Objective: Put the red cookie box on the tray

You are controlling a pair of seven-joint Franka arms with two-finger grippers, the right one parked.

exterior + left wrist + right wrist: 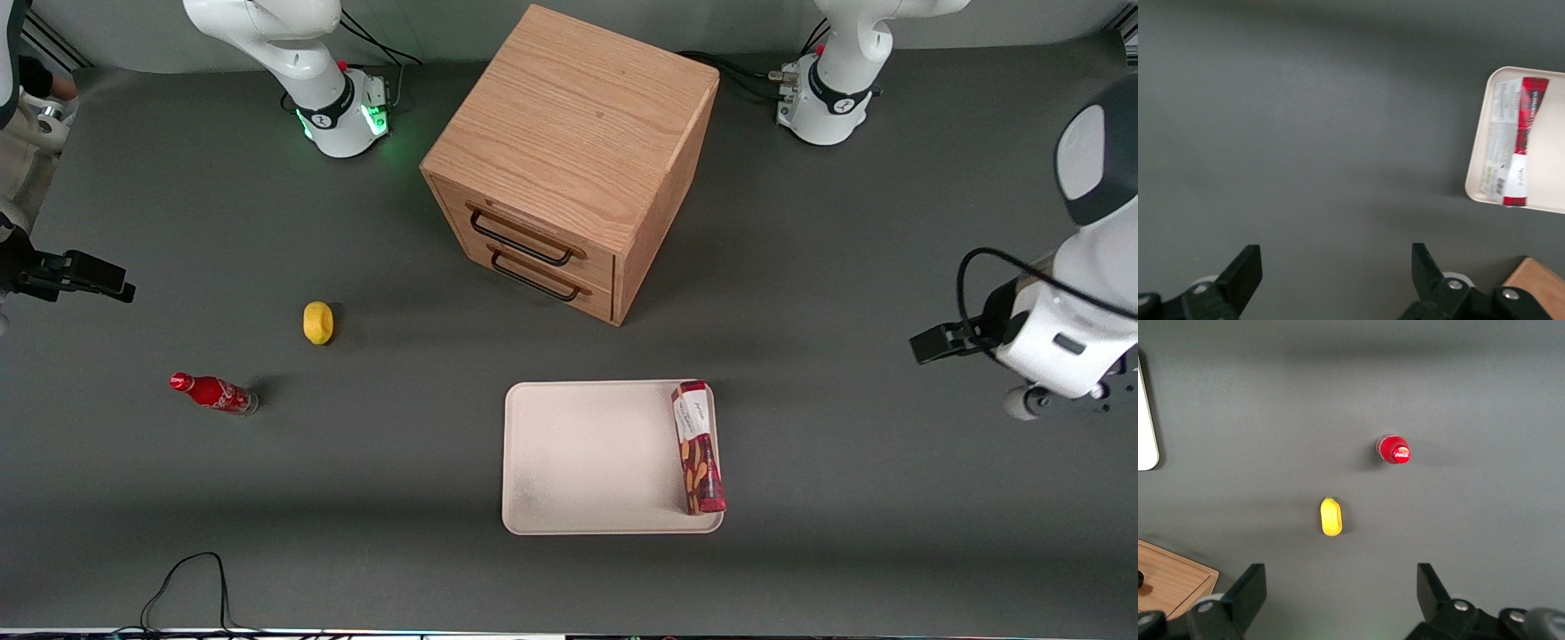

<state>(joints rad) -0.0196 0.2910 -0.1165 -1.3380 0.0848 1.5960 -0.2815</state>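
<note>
Since the slim dark red cookie box (698,447) already lies flat inside the pale cream rectangular tray (587,453), along its edge toward the working arm, keep the hand (1337,280) released, empty, high over bare table (889,498), well apart.
</note>
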